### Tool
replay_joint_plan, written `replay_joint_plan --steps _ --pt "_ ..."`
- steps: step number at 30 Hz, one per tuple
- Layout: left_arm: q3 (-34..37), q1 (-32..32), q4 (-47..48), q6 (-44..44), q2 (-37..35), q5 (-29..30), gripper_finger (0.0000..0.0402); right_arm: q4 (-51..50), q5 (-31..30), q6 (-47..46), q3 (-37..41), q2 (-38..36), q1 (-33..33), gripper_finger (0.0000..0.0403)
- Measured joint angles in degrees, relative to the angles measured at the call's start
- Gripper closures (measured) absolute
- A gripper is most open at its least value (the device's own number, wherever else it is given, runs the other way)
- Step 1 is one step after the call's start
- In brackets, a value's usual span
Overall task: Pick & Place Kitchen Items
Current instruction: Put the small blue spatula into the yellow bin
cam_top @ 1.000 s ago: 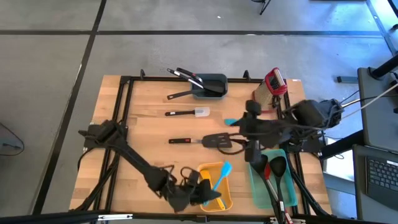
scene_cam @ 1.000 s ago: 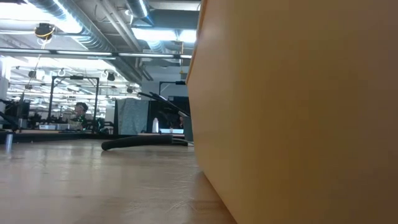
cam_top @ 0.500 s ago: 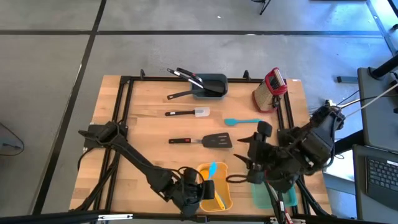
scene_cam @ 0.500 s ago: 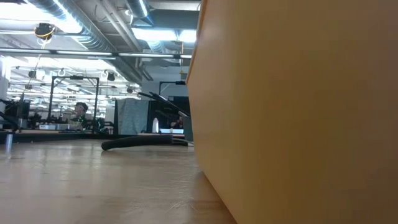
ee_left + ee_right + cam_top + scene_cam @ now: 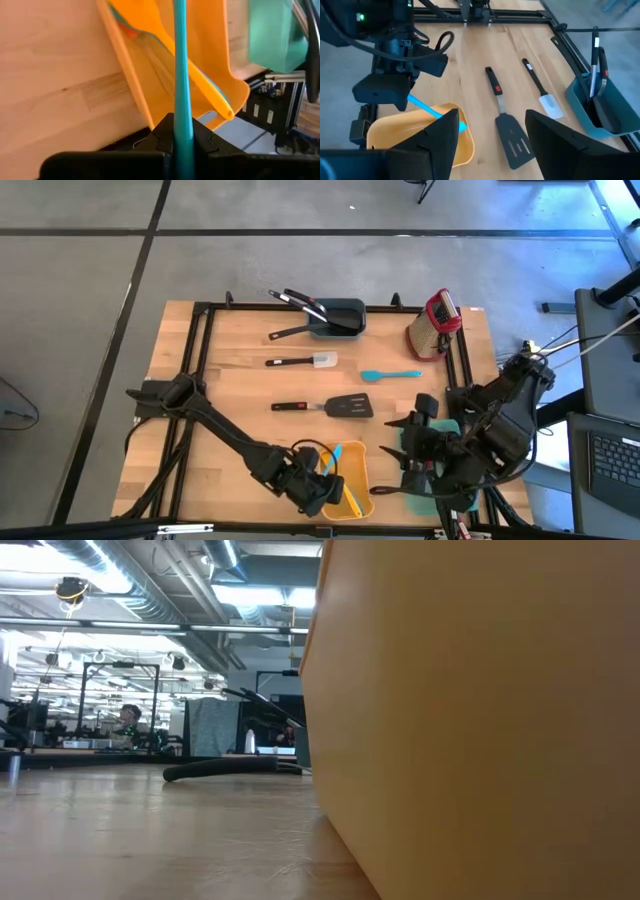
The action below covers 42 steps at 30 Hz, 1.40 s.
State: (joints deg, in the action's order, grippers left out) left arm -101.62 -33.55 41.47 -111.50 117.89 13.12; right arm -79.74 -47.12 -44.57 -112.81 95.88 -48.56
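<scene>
Left claw grips a teal spatula over the yellow bin at the bench's near edge. Right claw hangs open above the green tray.

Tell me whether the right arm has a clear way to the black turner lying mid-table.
Probably yes: the right pincer is open and empty, and the black turner lies alone on bare wood nearby.

Teal spatula angled over the orange bin; black turner flat mid-table.
</scene>
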Motion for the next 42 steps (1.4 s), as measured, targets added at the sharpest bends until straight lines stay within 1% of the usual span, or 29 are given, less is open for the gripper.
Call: replay_joint_plan --steps 2,6,8,12,15,20,22,26,36,42 --pt "0.0 0.83 0.23 1.85 0.06 -1.08 0.039 1.62 0.07 -0.03 1.6 -0.02 0.02 0.0173" --pt "0.0 2.17 4.06 4.79 0.17 -4.04 0.039 6.31 0.24 -0.01 5.17 0.0 0.02 0.0174" --pt "0.0 2.66 6.44 5.92 0.17 -5.71 0.039 7.73 0.87 -0.03 6.09 0.02 0.02 0.0174" --pt "-0.51 3.36 11.39 8.75 0.13 -7.21 0.039 8.85 1.73 -0.01 6.79 0.04 0.02 0.0174" --pt "-2.35 4.22 16.25 12.07 0.13 -8.35 0.039 9.41 1.73 0.08 6.79 0.02 0.02 0.0174" --pt "-6.61 6.44 27.72 18.57 0.06 -11.27 0.039 9.92 1.73 0.23 6.79 0.02 0.02 0.0174" --pt "-8.16 7.56 29.81 21.3 -0.04 -12.89 0.039 9.98 1.76 0.25 6.79 0.02 0.02 0.0174" --pt "-9.73 9.26 30.02 24.3 -0.09 -15.04 0.039 10.14 1.78 0.43 6.79 0.02 0.02 0.0174" --pt "-9.84 12.3 27.97 28.04 1.19 -21.94 0.039 9.68 1.87 0.49 6.79 0.02 0.02 0.0174" --pt "-9.79 13.2 26.16 30.23 3.28 -23.49 0.039 9.69 1.87 1.73 6.79 0.02 0.02 0.0174"
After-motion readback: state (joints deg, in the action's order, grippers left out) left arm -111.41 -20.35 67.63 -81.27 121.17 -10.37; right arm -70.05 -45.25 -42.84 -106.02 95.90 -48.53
